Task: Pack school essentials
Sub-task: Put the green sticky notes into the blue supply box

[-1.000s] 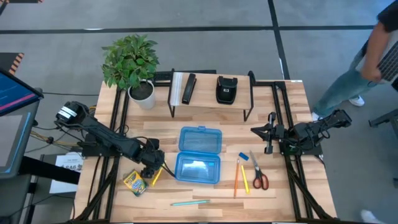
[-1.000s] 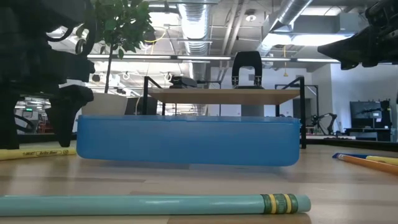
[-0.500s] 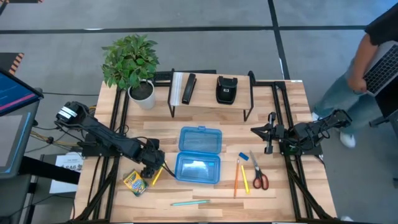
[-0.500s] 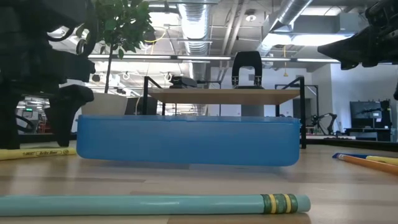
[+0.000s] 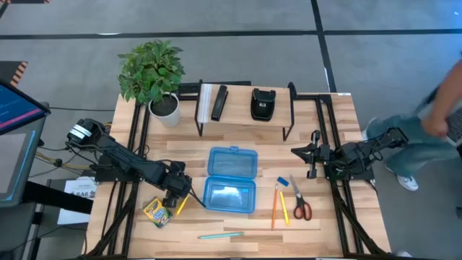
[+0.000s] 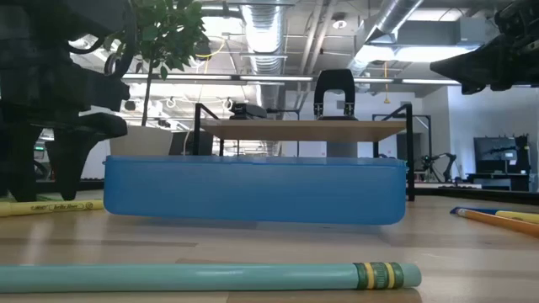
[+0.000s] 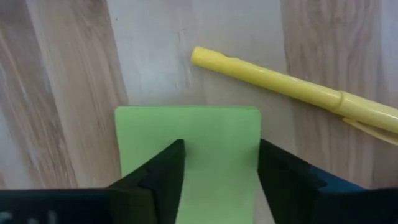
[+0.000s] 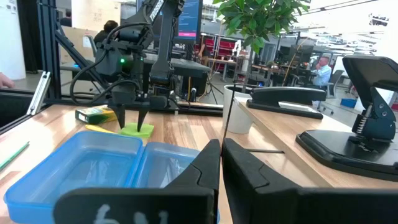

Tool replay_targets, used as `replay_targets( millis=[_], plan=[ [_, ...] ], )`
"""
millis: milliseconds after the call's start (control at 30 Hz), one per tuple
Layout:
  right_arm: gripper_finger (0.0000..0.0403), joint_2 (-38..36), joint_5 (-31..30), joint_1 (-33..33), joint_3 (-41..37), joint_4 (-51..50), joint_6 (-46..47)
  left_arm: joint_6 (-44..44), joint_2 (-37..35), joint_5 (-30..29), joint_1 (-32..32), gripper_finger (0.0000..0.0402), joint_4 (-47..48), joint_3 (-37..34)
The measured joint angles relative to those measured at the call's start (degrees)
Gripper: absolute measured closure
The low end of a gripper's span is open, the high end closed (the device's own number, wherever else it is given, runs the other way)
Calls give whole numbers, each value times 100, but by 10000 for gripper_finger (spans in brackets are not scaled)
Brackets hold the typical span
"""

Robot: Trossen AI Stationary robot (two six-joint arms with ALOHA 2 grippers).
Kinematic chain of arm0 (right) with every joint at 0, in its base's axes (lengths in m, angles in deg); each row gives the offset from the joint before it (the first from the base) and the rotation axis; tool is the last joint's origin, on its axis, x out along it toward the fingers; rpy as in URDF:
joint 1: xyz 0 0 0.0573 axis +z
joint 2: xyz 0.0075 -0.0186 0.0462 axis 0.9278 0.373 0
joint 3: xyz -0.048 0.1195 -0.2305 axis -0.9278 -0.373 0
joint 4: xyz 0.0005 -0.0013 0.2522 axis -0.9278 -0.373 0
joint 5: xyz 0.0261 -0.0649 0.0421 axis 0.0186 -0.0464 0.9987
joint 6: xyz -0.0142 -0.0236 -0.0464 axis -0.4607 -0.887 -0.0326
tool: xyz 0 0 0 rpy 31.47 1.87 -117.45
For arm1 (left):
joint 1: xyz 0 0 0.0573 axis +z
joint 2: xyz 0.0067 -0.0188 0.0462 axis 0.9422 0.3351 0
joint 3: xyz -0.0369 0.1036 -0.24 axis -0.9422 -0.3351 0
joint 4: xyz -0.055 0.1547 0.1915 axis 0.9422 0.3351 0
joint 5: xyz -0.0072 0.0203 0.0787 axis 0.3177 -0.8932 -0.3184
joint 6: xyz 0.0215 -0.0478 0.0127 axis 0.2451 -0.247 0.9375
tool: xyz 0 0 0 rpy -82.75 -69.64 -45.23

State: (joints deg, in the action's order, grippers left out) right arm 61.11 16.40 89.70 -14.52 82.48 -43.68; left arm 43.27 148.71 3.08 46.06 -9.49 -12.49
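A lime-green sticky-note pad (image 7: 186, 134) lies flat on the table, left of the open blue box (image 5: 231, 180). My left gripper (image 7: 219, 163) points down over the pad, open, with its fingertips above the pad's top. A yellow pen (image 7: 292, 87) lies just in front of the pad, and the crayon box (image 5: 156, 212) lies nearer the front edge. Right of the blue box lie a blue eraser (image 5: 282, 182), two pencils (image 5: 279, 206) and the red-handled scissors (image 5: 299, 202). A teal pencil (image 5: 221, 235) lies near the front edge. My right gripper (image 5: 314, 155) hangs shut above the table, right of the box. My left gripper comes at the sticky-note pad's top face (image 7: 217, 137) from above, fingers pointing down. One finger (image 7: 277, 171) stands at the pad's side edge and the other (image 7: 168, 168) over its middle. Whether they touch the pad I cannot tell. The pad lies flat on the table.
A potted plant (image 5: 153, 72) stands at the far left. A black-framed shelf (image 5: 245, 121) at the back holds a black bar (image 5: 219, 103) and a black hole punch. A person (image 5: 433, 130) is on the floor past the table's right edge.
My left gripper's fingers have drawn closer together above the sticky-note pad while the arm has stayed in place. The person beyond the table's right edge has moved.
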Motion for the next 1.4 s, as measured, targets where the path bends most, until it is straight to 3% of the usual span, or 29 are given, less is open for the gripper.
replay_targets(
  millis=[467,900,1400],
  plan=[
    [360,0,-2,0,-1,0,2,45,-17,282,-2,393,-22,24],
    [360,0,0,0,-1,0,0,1,-20,150,-7,401,202,125],
    [360,0,-2,0,0,1,0,141,-46,-860,-281,401,1757,1733]
  ],
)
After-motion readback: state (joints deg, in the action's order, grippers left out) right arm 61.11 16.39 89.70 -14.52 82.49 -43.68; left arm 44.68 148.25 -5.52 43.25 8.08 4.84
